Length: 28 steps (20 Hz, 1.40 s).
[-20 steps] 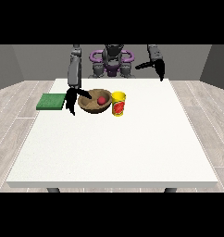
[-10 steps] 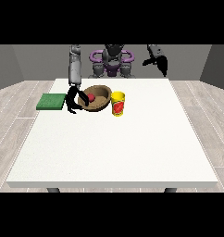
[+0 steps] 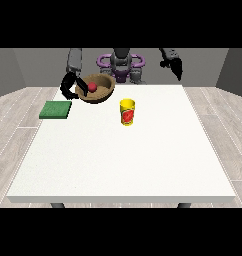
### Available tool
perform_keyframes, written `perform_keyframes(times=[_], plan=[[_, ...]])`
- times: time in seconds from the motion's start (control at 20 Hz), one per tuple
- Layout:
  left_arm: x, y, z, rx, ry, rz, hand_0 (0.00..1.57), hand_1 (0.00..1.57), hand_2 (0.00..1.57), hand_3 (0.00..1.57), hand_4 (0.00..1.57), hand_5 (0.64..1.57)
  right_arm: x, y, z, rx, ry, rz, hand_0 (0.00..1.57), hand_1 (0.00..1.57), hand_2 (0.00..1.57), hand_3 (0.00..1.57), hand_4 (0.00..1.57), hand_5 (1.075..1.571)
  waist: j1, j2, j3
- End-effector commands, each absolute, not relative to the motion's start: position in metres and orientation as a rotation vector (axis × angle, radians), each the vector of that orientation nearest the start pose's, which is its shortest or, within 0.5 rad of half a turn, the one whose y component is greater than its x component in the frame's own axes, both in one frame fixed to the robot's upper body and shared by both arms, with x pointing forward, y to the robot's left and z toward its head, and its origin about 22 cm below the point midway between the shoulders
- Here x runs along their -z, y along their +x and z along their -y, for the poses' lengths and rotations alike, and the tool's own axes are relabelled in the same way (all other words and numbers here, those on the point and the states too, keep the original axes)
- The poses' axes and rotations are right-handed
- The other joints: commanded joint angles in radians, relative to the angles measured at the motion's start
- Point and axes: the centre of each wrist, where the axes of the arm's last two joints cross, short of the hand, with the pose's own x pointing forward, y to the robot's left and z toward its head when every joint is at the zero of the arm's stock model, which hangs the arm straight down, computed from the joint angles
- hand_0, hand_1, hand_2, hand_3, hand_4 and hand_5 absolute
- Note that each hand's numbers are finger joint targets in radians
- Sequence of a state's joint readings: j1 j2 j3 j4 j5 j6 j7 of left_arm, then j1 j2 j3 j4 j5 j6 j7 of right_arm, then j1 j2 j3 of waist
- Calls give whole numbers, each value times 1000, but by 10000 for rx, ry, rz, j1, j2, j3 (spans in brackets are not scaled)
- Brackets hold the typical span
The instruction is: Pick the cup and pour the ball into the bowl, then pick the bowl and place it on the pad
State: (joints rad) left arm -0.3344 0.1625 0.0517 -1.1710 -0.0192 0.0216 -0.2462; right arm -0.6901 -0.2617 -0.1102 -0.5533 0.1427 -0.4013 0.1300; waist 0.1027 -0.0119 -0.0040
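One step looks left: the bowl (image 3: 97,89), with the red ball (image 3: 92,87) already inside, has to go onto the green pad (image 3: 56,109) lying at the tabletop's (image 3: 123,160) left edge. The hand at the view's left (image 3: 70,86) grips the bowl by its rim and holds it tilted above the far left part of the tabletop, beyond the pad. To do this well, level the bowl first so the ball stays in, carry it toward the pad, centre it, then lower until its base sits flat before letting go. The yellow cup (image 3: 127,112) stands upright near the middle, well apart from this path. The hand at the view's right (image 3: 174,66) hangs raised, holding nothing, its fingers not clear enough to judge.
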Motion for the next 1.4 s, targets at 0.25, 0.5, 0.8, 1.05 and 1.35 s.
perform_keyframes(times=[0.25,0.5,0.8,1.05,1.35], plan=[[13,300,-278,1376,1494,16565,0,0,0,0,1003,1418,4,365,341,90,-5946,10303,1571,1571,1571,677,788,1570,-529,-591,41],[10,309,-312,921,2000,17281,0,0,0,0,1096,1448,-44,378,362,181,-5698,11404,1571,1571,1571,677,788,1570,-1020,262,36],[-47,308,-386,213,1918,18745,0,0,0,0,1324,1546,-45,340,440,757,-6564,12049,1571,1571,1571,0,919,1571,-300,1059,40],[-97,288,-469,50,2358,19698,0,0,0,0,1280,1571,-34,328,445,1097,-7049,12880,1571,1571,1571,0,820,1570,-36,1803,37],[-93,278,-498,-472,2523,20221,0,0,0,0,1209,1563,-51,340,446,1842,-6876,13694,1571,1571,1571,0,757,1567,-91,2586,38]])
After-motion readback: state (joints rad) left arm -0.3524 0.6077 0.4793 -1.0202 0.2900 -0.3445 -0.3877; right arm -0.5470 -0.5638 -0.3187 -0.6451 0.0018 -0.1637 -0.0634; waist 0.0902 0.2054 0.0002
